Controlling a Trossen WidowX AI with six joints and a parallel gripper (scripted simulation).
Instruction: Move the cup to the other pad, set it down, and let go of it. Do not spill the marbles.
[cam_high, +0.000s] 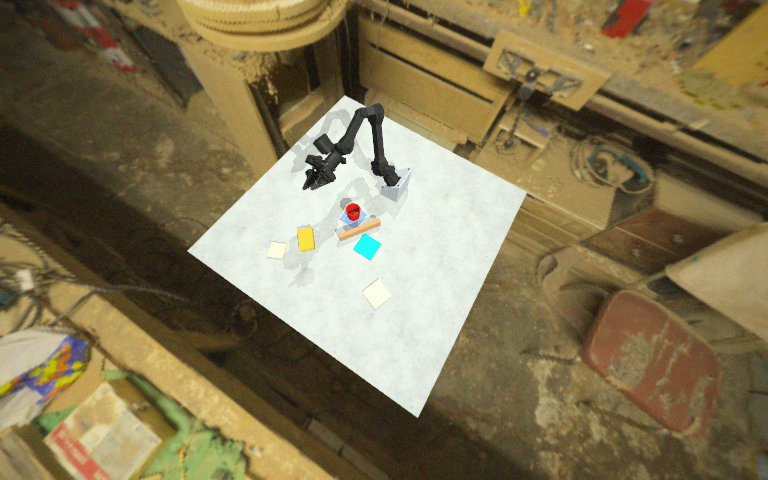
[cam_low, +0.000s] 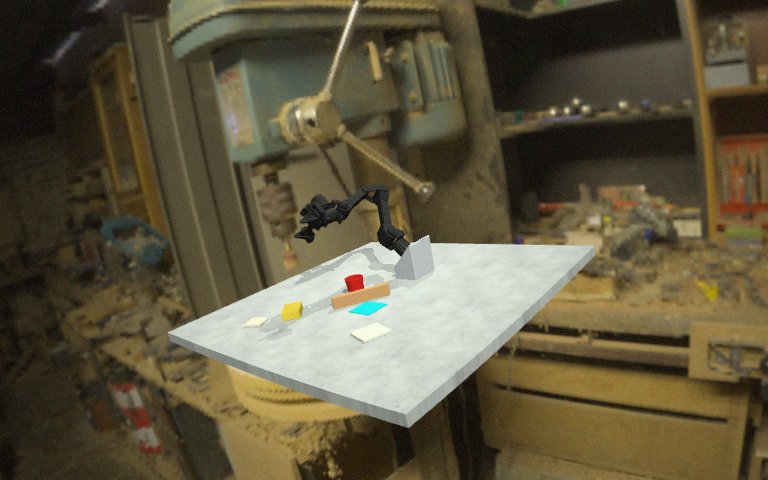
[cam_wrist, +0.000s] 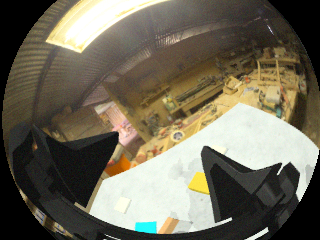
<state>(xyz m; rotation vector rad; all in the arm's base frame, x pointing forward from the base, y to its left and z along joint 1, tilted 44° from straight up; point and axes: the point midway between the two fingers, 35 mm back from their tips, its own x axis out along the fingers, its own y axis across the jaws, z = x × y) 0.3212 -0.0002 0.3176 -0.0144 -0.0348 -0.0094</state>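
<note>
The red cup (cam_high: 352, 212) (cam_low: 353, 282) stands upright on the blue pad (cam_high: 355, 224). The marbles cannot be made out inside it. The other pad, cyan (cam_high: 367, 246) (cam_low: 368, 307) (cam_wrist: 146, 227), lies flat across the wooden bar from the cup, with nothing on it. My gripper (cam_high: 309, 186) (cam_low: 302, 235) (cam_wrist: 161, 144) is open and empty, raised well above the table and off to the left of the cup in the top and exterior views. The cup is not visible in the wrist view.
The orange-brown wooden bar (cam_high: 359, 229) (cam_low: 360, 296) (cam_wrist: 168, 225) stands between the pads. A yellow block (cam_high: 305, 239) (cam_low: 292, 310) (cam_wrist: 199, 183) lies left of the bar in the top and exterior views. One cream tile (cam_high: 276, 249) (cam_low: 255, 322) is beyond it; another (cam_high: 376, 293) (cam_low: 370, 332) (cam_wrist: 122, 204) lies past the cyan pad.
</note>
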